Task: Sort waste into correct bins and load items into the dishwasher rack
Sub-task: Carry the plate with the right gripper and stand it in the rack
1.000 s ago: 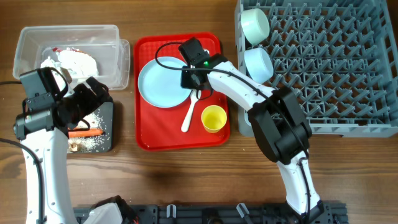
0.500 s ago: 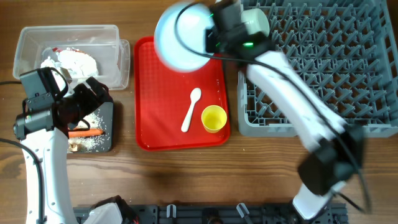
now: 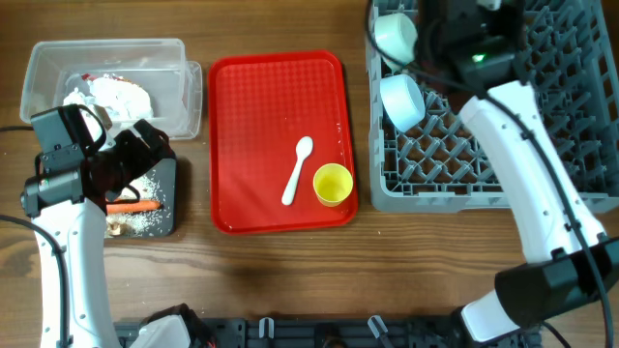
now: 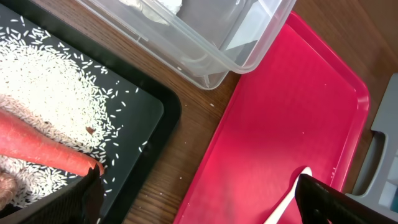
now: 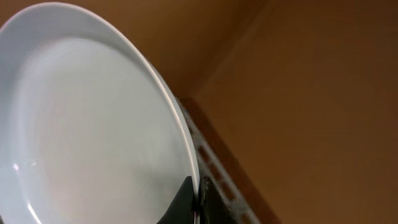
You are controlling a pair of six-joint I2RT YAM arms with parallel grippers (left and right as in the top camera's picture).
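My right gripper (image 5: 198,194) is shut on the rim of the pale blue plate (image 5: 93,124), held on edge over the far left of the grey dishwasher rack (image 3: 542,116); the plate is not seen from overhead. A mint-green bowl (image 3: 397,37) and a light blue bowl (image 3: 402,100) stand in the rack. The white spoon (image 3: 297,170) and yellow cup (image 3: 332,184) lie on the red tray (image 3: 276,97). My left gripper (image 4: 198,210) is open and empty over the black tray (image 3: 172,198), which holds the carrot (image 3: 132,206), rice (image 3: 147,186) and a brown scrap (image 3: 117,227).
The clear tub (image 3: 106,46) at the back left holds crumpled white paper (image 3: 111,94) and a red wrapper piece (image 3: 102,77). In the left wrist view the tub's corner (image 4: 249,56) sits between the black tray (image 4: 155,118) and the red tray (image 4: 292,124).
My right arm lifted the plate off the red tray and carried it right and back, over the rack's far left corner. The left arm has not moved.
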